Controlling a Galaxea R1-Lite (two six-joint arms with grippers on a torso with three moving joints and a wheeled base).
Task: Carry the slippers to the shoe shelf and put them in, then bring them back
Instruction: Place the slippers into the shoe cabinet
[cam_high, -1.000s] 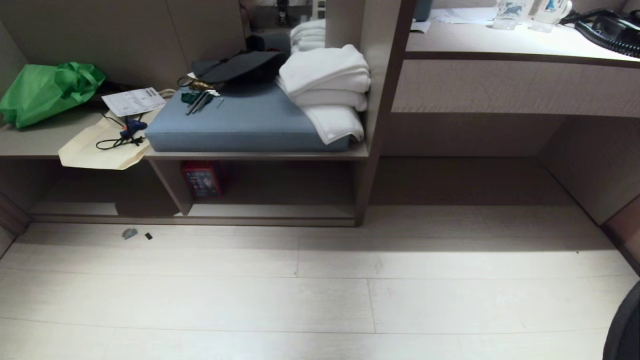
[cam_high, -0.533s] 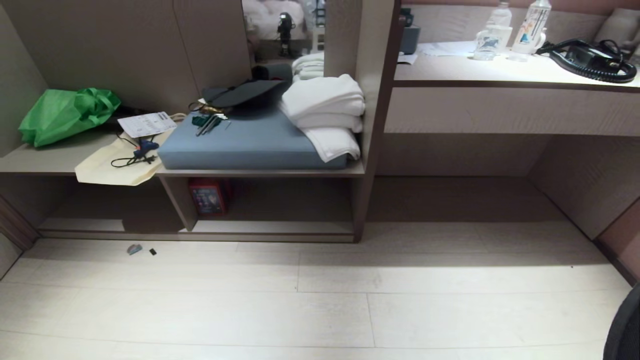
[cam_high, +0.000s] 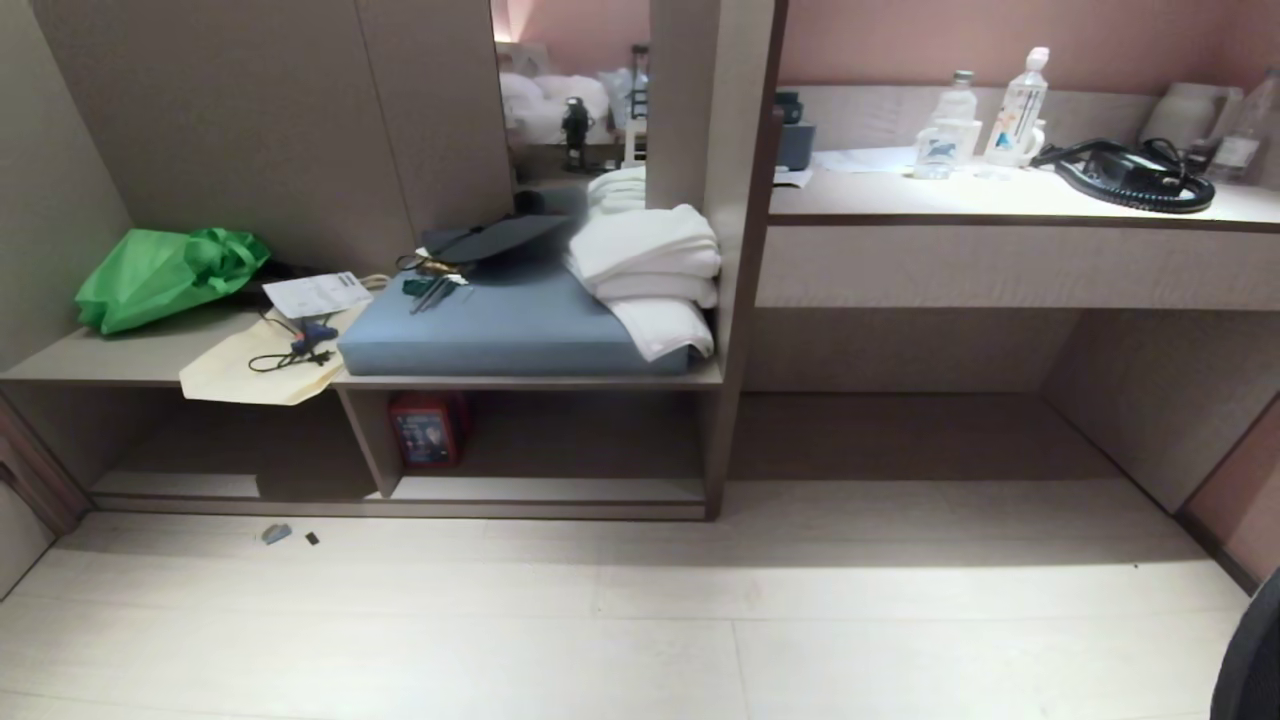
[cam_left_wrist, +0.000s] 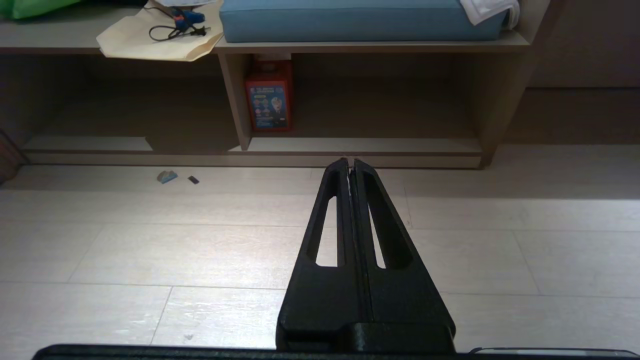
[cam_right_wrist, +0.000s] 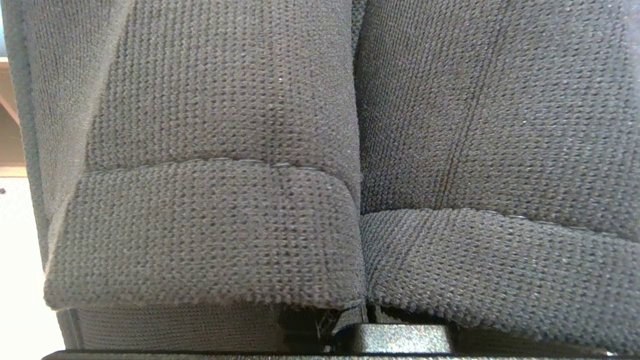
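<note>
The slippers (cam_right_wrist: 320, 150), two dark grey knit pieces pressed side by side, fill the right wrist view. My right gripper is shut on them; only its dark base (cam_right_wrist: 400, 345) peeks out beneath, and the fingers are hidden by the fabric. A dark rounded edge (cam_high: 1250, 650) shows at the head view's lower right corner. The shoe shelf (cam_high: 550, 490) is the low taupe cubby ahead on the left, split by an upright panel (cam_high: 365, 440). My left gripper (cam_left_wrist: 351, 162) is shut and empty, held above the floor and pointing at the shoe shelf's base board (cam_left_wrist: 360, 146).
A red box (cam_high: 425, 430) stands in the right compartment beside the divider. Above lie a blue cushion (cam_high: 500, 330), white towels (cam_high: 650, 270), a green bag (cam_high: 160, 275) and a cream bag (cam_high: 255, 365). A desk (cam_high: 1000, 250) with bottles stands right. Small scraps (cam_high: 277, 534) lie on the floor.
The whole head picture has slid downward as the camera rose: more of the desk top and back wall shows now. Nothing in the scene itself has moved.
</note>
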